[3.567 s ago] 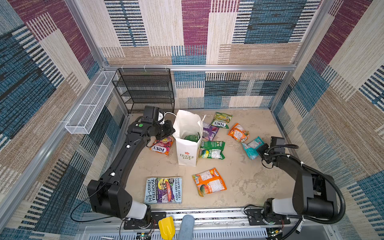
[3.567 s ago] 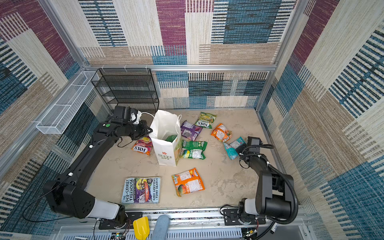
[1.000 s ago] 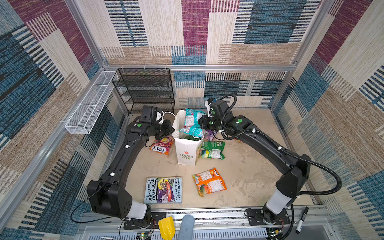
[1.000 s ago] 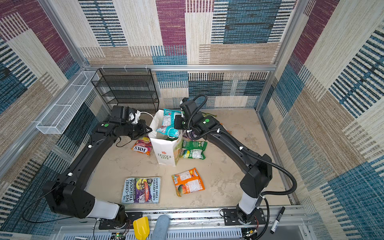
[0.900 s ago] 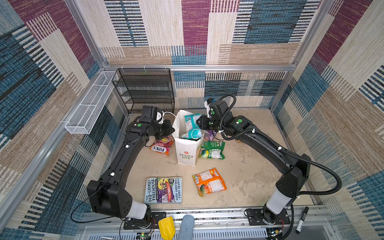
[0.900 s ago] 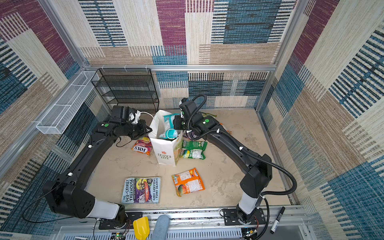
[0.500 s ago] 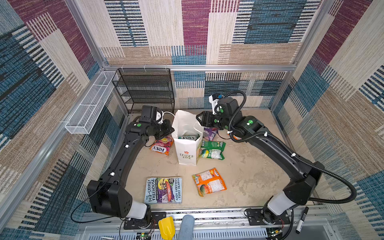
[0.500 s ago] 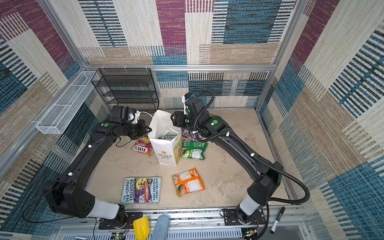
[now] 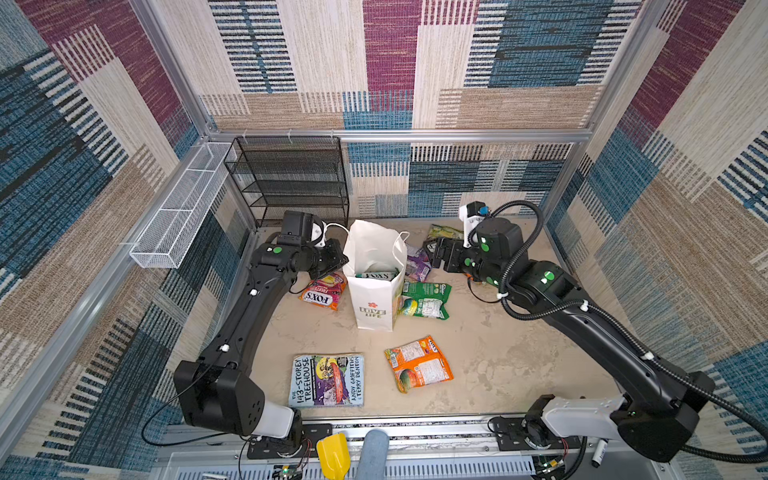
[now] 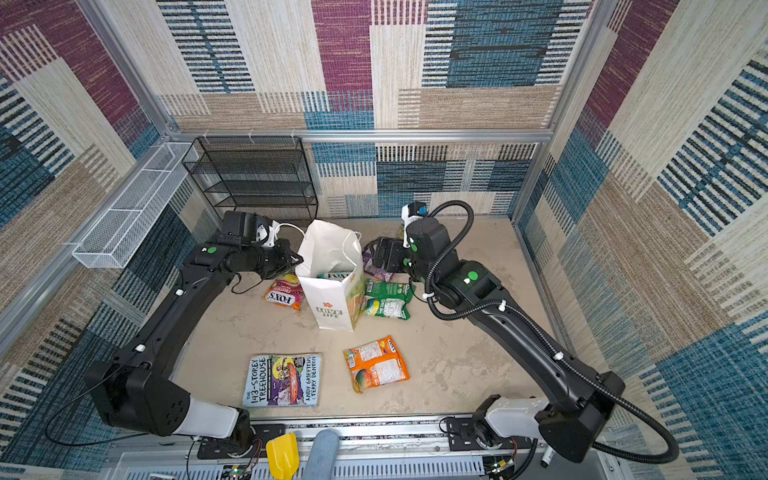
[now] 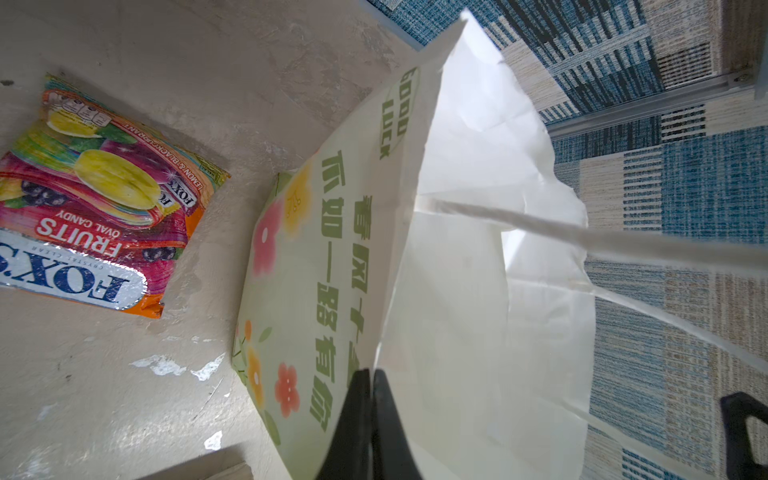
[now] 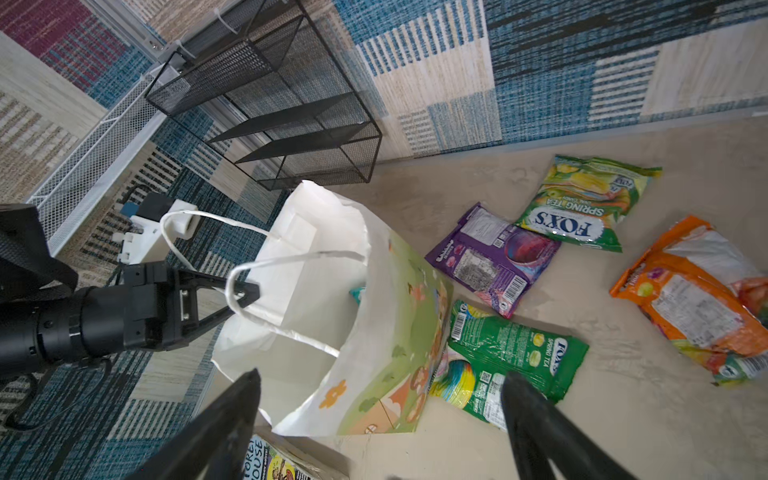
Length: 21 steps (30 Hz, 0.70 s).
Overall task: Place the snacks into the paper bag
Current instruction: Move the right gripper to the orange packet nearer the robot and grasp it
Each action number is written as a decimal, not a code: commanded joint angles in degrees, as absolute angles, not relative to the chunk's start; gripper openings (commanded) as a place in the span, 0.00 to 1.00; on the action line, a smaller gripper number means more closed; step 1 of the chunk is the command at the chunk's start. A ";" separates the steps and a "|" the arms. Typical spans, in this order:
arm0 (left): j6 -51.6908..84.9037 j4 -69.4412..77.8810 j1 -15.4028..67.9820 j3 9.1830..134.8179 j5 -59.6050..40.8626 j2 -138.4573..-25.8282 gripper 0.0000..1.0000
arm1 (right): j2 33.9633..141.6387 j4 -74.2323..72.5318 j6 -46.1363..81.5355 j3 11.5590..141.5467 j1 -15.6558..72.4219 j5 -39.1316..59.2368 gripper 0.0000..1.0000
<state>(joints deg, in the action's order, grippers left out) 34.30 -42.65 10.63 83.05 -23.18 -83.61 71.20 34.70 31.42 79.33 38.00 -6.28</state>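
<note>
Left hand (image 11: 369, 376) was clamped on the rim of the paper bag (image 11: 457, 311); right hand (image 12: 382, 376), apart and empty, hung beside it. Six snack packets (image 9: 417, 363) lay outside, at least two (image 9: 376, 275) inside.

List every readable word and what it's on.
"LOVE LIFE": paper bag front.
"GOOD LUCK": the bag's side, beside Chinese characters.
"FOX'S FRUITS OVAL CANDY", "LEMON & BLACKCURRANT": pink-red packet.
"FOX'S SPRING TEA": yellow-green packet.
"FOX'S SPRING TEA": green packet.
"FOX'S": packet inside the bag.
"THE 143-STOREY TREEHOUSE", "ANDY GRIFFITHS & TERRY DENTON": book.
Too small: purple packet, orange packet beside it, orange packet near the book.
</note>
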 commanded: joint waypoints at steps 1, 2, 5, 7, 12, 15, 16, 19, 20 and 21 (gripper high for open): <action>34.97 -42.14 10.63 83.06 -24.13 -83.67 0.00 | 67.66 35.24 33.03 73.59 36.80 -6.69 0.92; 34.98 -42.13 10.63 83.06 -24.12 -83.61 0.00 | 66.74 35.01 33.13 71.43 36.55 -5.98 0.92; 34.96 -42.18 10.63 83.06 -24.11 -83.58 0.00 | 64.90 33.31 32.38 64.07 36.30 -2.24 0.90; 34.96 -42.18 10.68 83.04 -24.12 -83.54 0.00 | 65.21 32.58 31.38 60.19 36.30 0.70 0.87; 34.98 -42.14 10.69 83.02 -24.30 -83.76 0.00 | 68.41 29.98 30.21 51.28 36.30 7.39 0.79; 34.89 -42.17 10.65 83.06 -24.24 -83.77 0.00 | 70.14 26.47 29.94 46.64 36.34 9.60 0.78; 34.86 -42.13 10.62 83.06 -24.17 -83.75 0.00 | 71.20 25.15 29.75 45.34 36.32 10.93 0.78; 34.81 -42.15 10.72 83.01 -23.86 -83.76 0.00 | 75.29 22.53 28.77 43.68 36.39 13.22 0.75; 34.80 -42.18 10.71 82.96 -23.91 -83.76 0.00 | 76.95 21.97 28.39 43.38 36.39 13.41 0.73; 34.79 -42.19 10.71 83.05 -23.91 -83.83 0.00 | 78.63 21.53 28.14 43.28 36.38 13.54 0.71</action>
